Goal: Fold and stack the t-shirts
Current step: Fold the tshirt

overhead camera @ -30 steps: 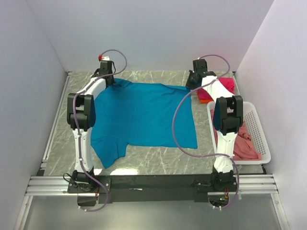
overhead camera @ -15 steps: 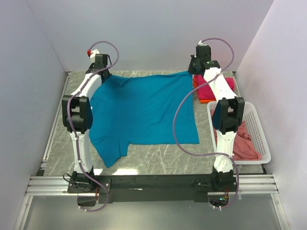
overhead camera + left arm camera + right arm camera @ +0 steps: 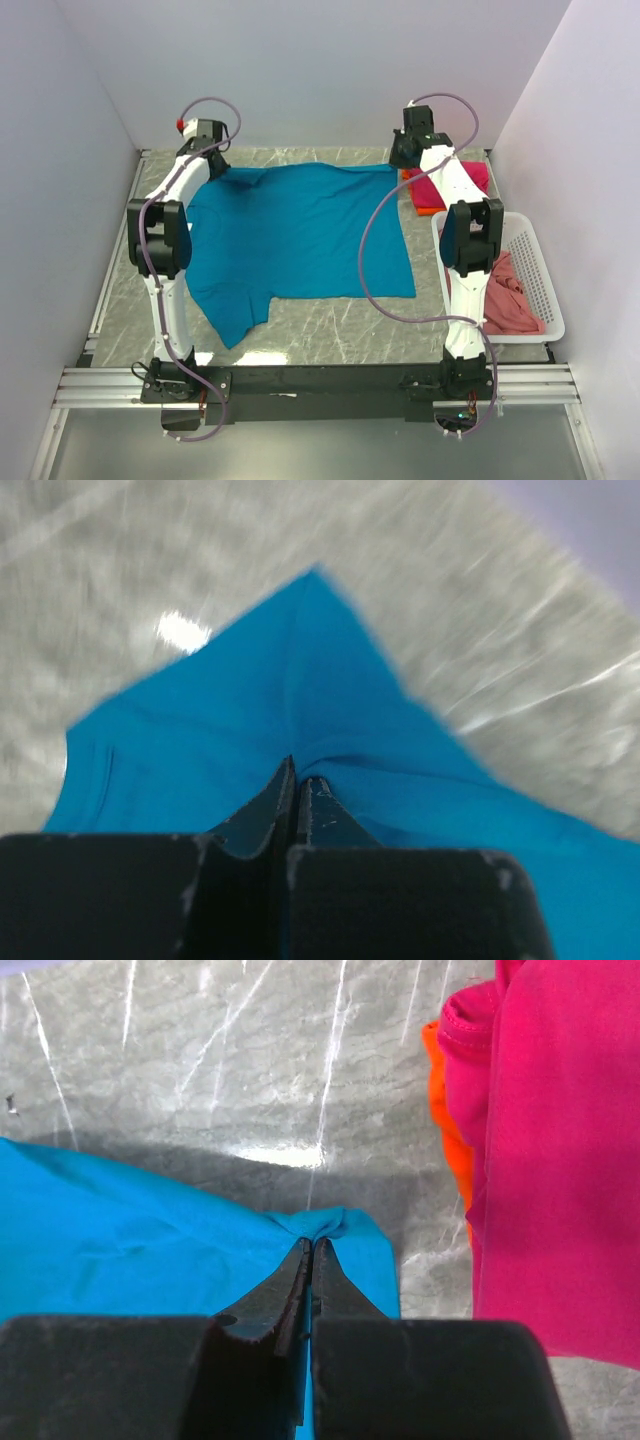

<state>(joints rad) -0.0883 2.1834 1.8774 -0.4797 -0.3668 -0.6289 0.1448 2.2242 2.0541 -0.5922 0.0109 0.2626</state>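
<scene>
White arms (image 3: 170, 310), black joints (image 3: 155, 235), mauve cables (image 3: 362, 260)

Apparently marble table (image 3: 330, 335), pale walls (image 3: 320, 70).

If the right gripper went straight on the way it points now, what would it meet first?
The right gripper is shut on the blue shirt corner; beyond that, probably bare table. The pink shirt lies aside. Depth unclear.

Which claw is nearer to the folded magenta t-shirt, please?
Right. The right claw pinches the teal t-shirt just beside the magenta t-shirt; the left claw holds its opposite far corner, across the table.
</scene>
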